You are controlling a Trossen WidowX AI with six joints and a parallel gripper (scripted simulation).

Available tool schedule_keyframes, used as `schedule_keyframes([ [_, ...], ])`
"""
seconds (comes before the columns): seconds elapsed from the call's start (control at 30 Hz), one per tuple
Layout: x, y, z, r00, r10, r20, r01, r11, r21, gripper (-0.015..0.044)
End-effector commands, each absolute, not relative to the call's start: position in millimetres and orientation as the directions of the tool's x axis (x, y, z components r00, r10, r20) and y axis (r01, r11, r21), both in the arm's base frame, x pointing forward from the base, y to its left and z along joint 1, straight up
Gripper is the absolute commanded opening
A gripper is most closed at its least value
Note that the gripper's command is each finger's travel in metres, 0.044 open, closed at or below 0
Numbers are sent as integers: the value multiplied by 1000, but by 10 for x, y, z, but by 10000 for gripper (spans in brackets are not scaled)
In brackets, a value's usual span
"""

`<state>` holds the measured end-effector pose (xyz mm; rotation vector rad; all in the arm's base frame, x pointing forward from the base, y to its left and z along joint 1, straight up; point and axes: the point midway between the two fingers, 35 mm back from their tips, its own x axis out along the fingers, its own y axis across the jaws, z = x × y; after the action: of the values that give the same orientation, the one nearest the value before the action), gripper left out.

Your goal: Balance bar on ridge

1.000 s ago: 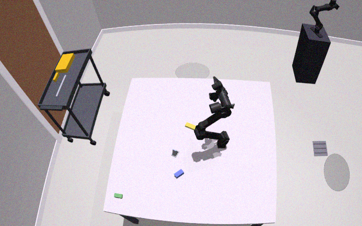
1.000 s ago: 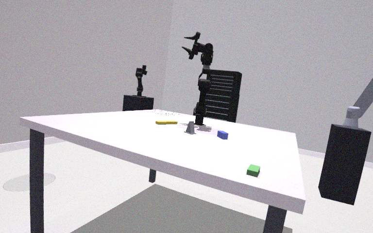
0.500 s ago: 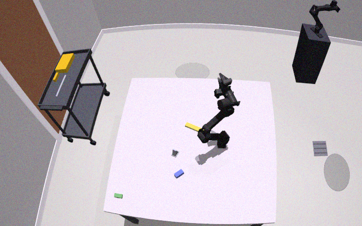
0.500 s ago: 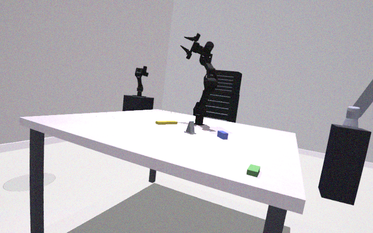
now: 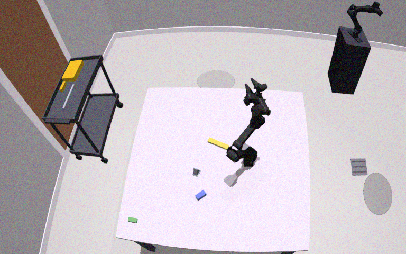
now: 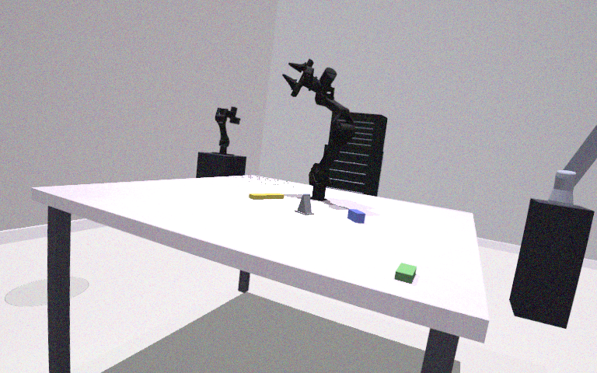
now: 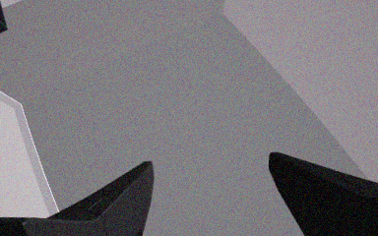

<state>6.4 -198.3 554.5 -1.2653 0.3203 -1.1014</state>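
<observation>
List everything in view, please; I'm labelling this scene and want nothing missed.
bar: one, yellow, flat on the table
ridge: one, grey, standing on the table
block: one, blue, on the table
block: one, green, near a table corner
table: one, pale top, dark legs
cart: one, dark, yellow items and a pale strip on top
pedestals: two, black, beyond the table, one with a black arm, one with a grey arm
cabinet: one, black, behind the robot
door: one, brown, by the cart
robot arm: one, black, on the table
gripper: one, black, raised, open
</observation>
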Motion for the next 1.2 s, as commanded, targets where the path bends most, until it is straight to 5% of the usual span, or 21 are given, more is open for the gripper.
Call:
schedule_keyframes([
  [0.0,25,-2164,5455,486,-800,352,573,-13,-820,315],
  [1.17,634,-3184,4289,567,-823,35,783,525,-332,315],
])
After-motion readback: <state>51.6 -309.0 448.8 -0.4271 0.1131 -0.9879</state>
